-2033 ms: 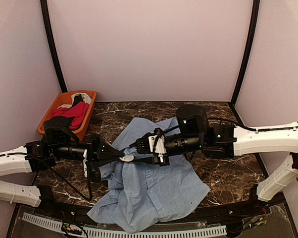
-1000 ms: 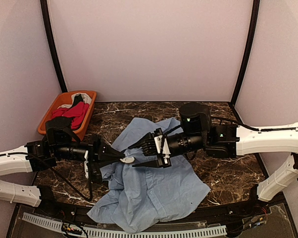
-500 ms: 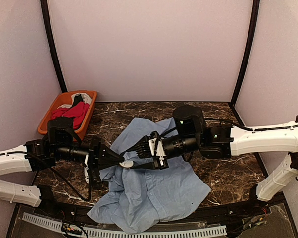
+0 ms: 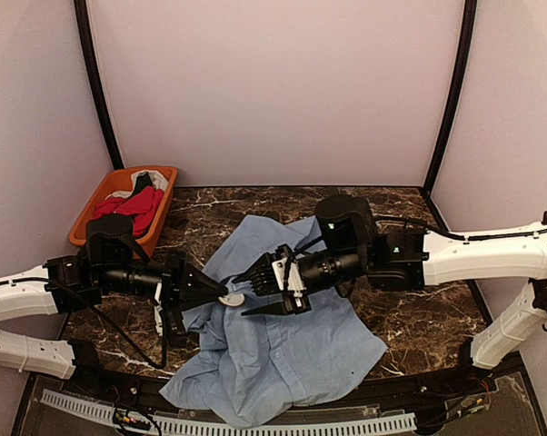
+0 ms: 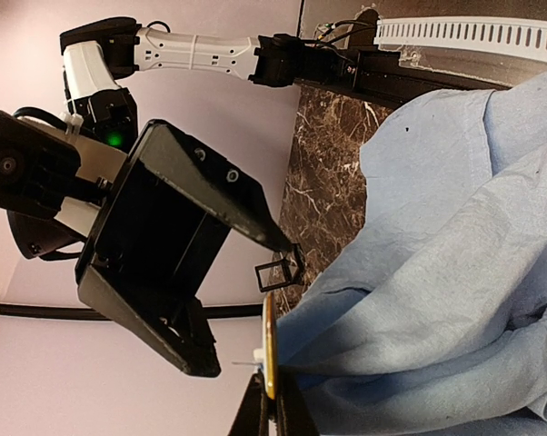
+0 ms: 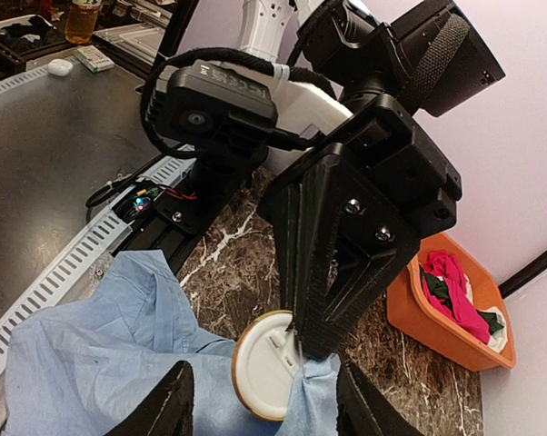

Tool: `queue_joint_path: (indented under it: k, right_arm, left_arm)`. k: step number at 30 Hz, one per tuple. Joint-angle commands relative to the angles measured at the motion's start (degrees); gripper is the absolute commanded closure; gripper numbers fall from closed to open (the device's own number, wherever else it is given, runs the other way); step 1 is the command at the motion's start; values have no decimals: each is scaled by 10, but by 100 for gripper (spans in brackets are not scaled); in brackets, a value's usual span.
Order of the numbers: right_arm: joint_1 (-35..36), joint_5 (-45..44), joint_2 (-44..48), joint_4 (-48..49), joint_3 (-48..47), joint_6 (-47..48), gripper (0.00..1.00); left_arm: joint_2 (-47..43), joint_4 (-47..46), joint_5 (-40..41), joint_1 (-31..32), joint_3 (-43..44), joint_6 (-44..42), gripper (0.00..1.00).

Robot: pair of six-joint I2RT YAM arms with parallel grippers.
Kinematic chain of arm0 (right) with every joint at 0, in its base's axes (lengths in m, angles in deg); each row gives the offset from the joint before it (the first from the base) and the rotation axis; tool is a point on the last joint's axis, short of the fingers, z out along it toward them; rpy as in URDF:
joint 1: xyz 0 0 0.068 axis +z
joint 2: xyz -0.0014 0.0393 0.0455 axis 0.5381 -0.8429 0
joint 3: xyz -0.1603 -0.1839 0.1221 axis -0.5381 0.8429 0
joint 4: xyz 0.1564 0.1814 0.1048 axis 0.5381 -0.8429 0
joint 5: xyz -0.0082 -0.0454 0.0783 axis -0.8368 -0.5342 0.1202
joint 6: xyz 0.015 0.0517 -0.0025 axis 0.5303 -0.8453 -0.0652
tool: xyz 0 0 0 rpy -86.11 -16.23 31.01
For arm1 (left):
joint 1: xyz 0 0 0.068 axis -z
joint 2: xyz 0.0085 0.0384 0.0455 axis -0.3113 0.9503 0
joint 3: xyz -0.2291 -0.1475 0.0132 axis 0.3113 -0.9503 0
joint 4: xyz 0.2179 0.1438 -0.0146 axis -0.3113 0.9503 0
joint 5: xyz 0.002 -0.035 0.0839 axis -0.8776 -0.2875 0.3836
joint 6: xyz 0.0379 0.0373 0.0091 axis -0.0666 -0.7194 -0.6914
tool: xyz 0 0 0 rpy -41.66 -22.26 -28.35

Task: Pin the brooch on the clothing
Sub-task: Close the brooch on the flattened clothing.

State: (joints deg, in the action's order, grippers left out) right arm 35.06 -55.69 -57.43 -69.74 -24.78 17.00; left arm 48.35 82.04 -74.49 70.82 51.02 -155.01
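Half open at the right gripper (image 4: 242, 296), gripping nothing; clamped at the left gripper (image 4: 221, 294) on the brooch (image 6: 260, 363), over the 9 o'clock edge of the shirt (image 4: 273, 354), spread at table (image 4: 419, 320) centre.

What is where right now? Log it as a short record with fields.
garment: light blue shirt, crumpled on the marble table
pin: round white brooch, gold-rimmed, at a raised shirt fold
left arm: left end effector shut on the brooch
right arm: right end effector open, jaws either side of the brooch
far left: orange bin holding red, black and white garments
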Motion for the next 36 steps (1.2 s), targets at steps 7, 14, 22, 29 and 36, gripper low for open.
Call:
queue_joint_path:
  k: [7,14,22,29,36]
  right_arm:
    - [13,-42,-21,12,-19,12,57]
    - [14,-45,-19,17,-17,12,72]
    - [21,-55,-13,30,-8,23,75]
    - [35,-83,-16,22,-7,49,75]
    - [37,-83,-7,26,-2,47,75]
  left_arm:
    - [-10,-3,-10,4,2,7,99]
    - [-12,-12,-12,5,-1,15,99]
    - [-12,-25,-13,5,-6,25,99]
    - [-12,-31,-11,5,-7,30,99]
    - [-11,-33,-9,5,-8,31,99]
